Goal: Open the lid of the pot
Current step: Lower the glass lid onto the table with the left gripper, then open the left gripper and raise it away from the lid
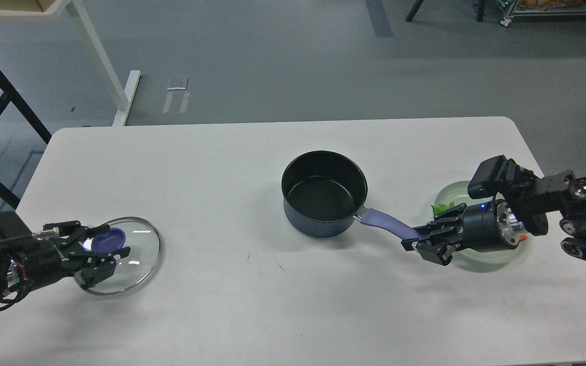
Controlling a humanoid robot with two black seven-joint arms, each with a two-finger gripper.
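Observation:
The pot [323, 195], dark blue with a black empty inside, stands uncovered at the table's middle. Its purple-blue handle [384, 222] points right and toward me. My right gripper [415, 240] is shut on the handle's end. The pot lid [138, 251], clear glass with a metal rim, lies low at the table's left, far from the pot. My left gripper [115, 239] is closed around the lid's purple-blue knob [111, 240], one finger on each side. I cannot tell whether the lid rests fully on the table.
A pale green plate [448, 193] with green leaves [443, 207] sits under my right wrist near the table's right edge. The white table [252, 284] ends close behind my left arm. A white table leg and a black frame stand on the floor at the far left.

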